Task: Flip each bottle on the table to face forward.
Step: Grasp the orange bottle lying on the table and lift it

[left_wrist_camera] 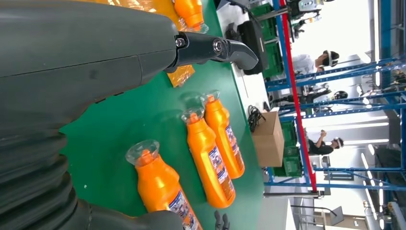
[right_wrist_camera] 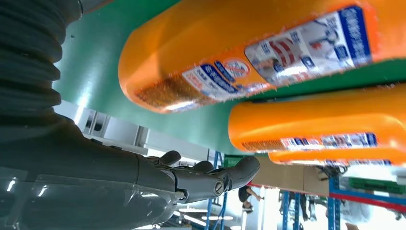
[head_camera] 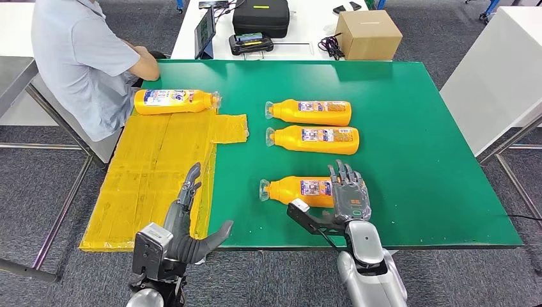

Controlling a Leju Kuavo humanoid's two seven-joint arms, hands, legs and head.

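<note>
Four orange bottles were seen lying on their sides on the green bench (head_camera: pixel 415 160): the nearest bottle (head_camera: pixel 297 190), a middle bottle (head_camera: pixel 313 139), a far bottle (head_camera: pixel 310 112), and a fourth bottle (head_camera: pixel 176 101) laid on the yellow sheet (head_camera: pixel 153 166) beside a seated person (head_camera: pixel 83 57). The right hand (head_camera: pixel 348 192) was laid over the base end of the nearest bottle, fingers spread, thumb out to the near side; a closed grip could not be told. The left hand (head_camera: pixel 188 217) was held open over the bench's near edge, clasping nothing.

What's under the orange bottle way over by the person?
The orange plastic bottle near the seated person lies on its side on a sheet of yellow tape stuck over the green table. The bottle covers the strip right beneath it.
</note>
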